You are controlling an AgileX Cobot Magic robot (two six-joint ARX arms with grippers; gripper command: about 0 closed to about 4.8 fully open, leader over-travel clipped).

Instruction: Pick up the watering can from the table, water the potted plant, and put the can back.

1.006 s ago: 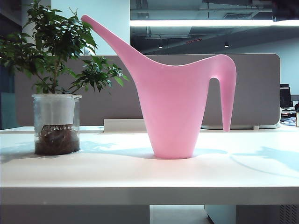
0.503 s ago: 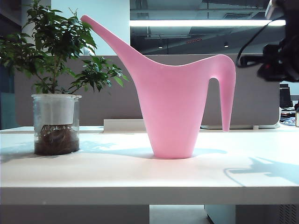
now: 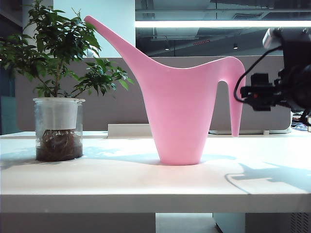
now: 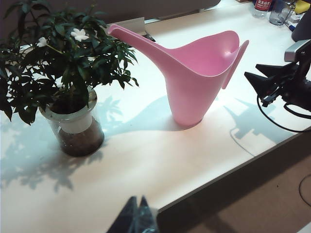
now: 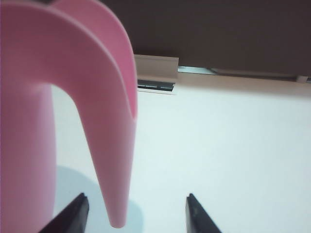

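Inside potted plant's (image 3: 58,85) glass: soil, roots.

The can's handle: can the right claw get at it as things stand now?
Probably yes. The right claw stands open, level with the handle of the can, whose tip shows between its fingers. Nothing stands between them on the table. The plant is on the can's far side.

The right gripper (image 3: 248,92) came into view from the right, barely showing in the top corner at first, then high near the right edge. It dropped and moved left, ending just right of the can's (image 3: 180,111) handle (image 5: 114,145) with its jaws spread. Its shadow on the table (image 3: 146,184) slid left too.
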